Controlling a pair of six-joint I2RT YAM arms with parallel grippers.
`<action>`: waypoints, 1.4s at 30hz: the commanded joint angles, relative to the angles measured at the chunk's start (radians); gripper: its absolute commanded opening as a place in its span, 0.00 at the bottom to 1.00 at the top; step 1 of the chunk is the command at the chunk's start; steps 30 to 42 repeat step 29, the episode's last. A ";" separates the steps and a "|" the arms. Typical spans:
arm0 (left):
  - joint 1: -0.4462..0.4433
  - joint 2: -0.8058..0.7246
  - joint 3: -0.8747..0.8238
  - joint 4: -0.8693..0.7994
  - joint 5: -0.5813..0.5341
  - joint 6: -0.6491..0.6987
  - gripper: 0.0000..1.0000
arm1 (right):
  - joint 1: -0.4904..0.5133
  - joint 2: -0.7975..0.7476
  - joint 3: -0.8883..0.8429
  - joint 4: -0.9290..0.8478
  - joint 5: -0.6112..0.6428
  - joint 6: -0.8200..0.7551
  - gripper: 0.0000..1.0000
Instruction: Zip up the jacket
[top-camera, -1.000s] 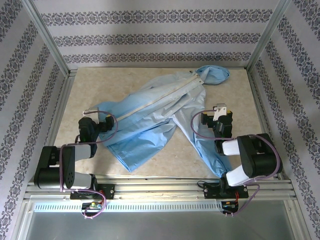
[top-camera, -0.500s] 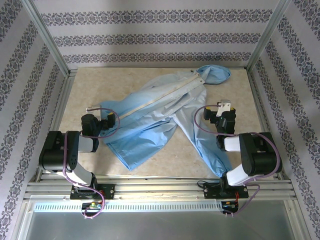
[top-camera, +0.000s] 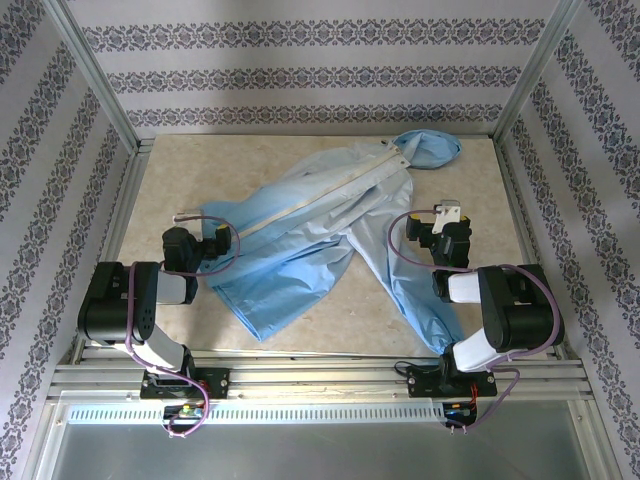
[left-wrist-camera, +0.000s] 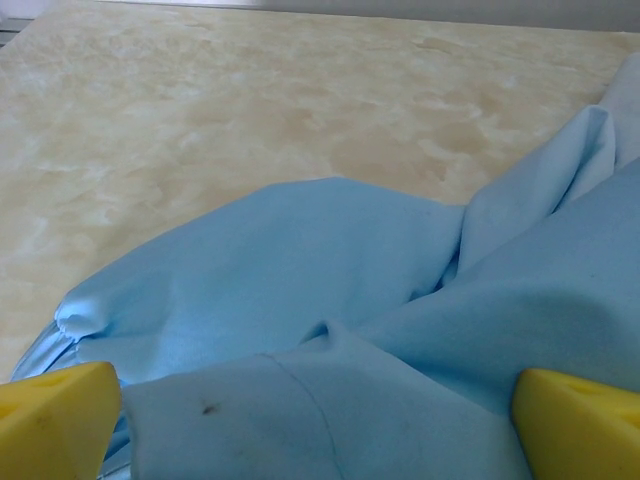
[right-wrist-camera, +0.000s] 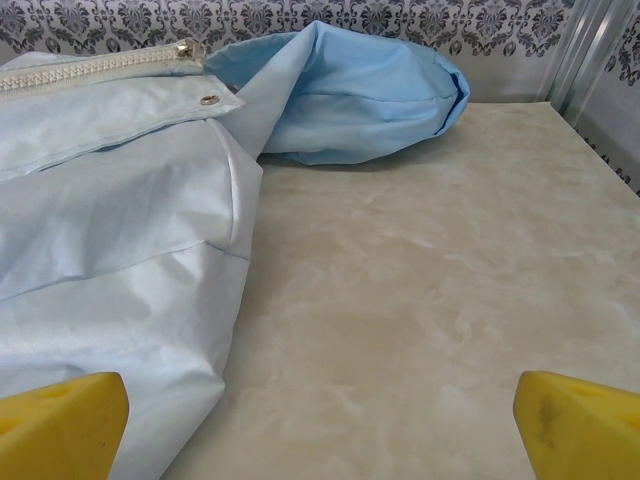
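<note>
Nearest, the left fingers (left-wrist-camera: 55, 415) stand spread apart with crinkled blue fabric of the jacket (left-wrist-camera: 330, 300) between them, toward the left edge of the table (top-camera: 480, 190). The right fingers (right-wrist-camera: 60, 410) are likewise apart, over a sleeve edge and bare table. The jacket sprawls diagonally mid-table, its white zipper strip (top-camera: 320, 195) running up to the hood (top-camera: 428, 150) by the far right corner.

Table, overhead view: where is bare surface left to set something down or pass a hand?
Bare table lies far left, between the side frame and the jacket; far right, beyond the right gripper beside the hood; and near the front rail, between hem and sleeve. The centre is crowded with fabric, under the left gripper too.
</note>
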 joint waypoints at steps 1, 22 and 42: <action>-0.012 0.008 0.020 0.037 0.034 0.017 1.00 | -0.002 0.004 0.012 0.009 -0.018 0.014 0.98; -0.012 0.008 0.020 0.036 0.034 0.018 1.00 | -0.001 0.007 0.017 0.004 -0.018 0.010 0.98; -0.012 0.008 0.022 0.035 0.037 0.020 1.00 | 0.000 0.003 0.014 0.006 -0.024 0.007 0.98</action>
